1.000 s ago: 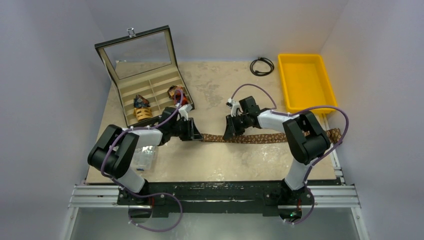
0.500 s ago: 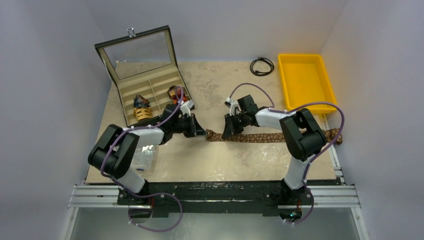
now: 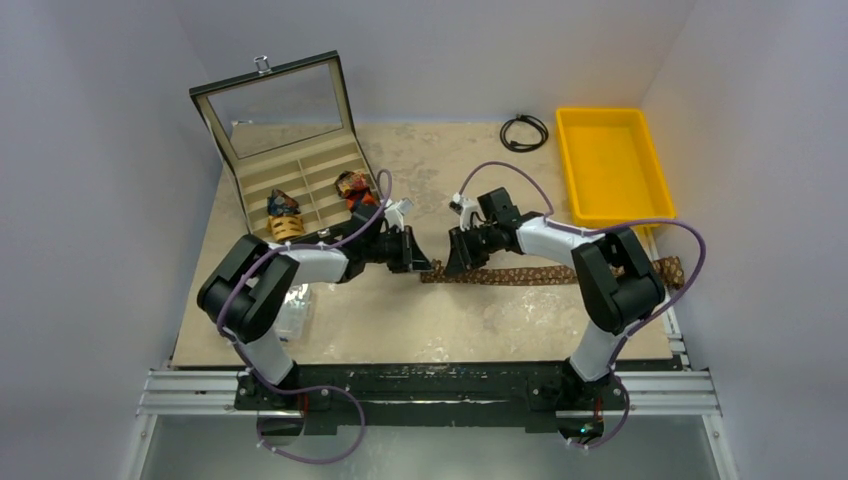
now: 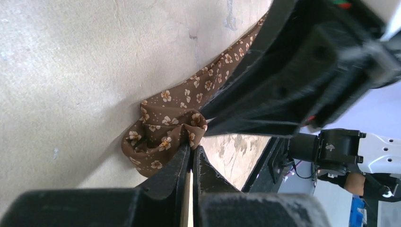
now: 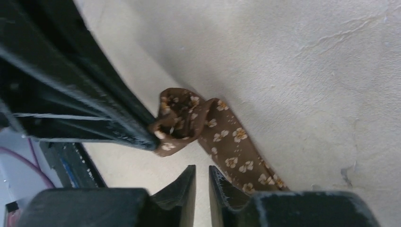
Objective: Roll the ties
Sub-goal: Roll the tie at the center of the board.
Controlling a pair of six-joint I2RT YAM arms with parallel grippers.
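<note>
Progress was slight: the left end effector (image 4: 191, 147) pinched the curled end of the brown tie (image 3: 540, 273), which otherwise lay flat across the table (image 3: 400, 330). The right end effector (image 5: 202, 168) hovered beside the curl, barely parted and empty. Farther back, four rolled ties (image 3: 285, 215) sat in the box (image 3: 300, 165).

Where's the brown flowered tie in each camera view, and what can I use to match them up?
Top external: the brown tie lies left to right across the table's middle, partly under the right arm.
Left wrist: brown tie at centre, its curled end at the left gripper.
Right wrist: brown tie at centre, running to the lower right.
Shared landmark: the curled end pinched by the left gripper.
</note>
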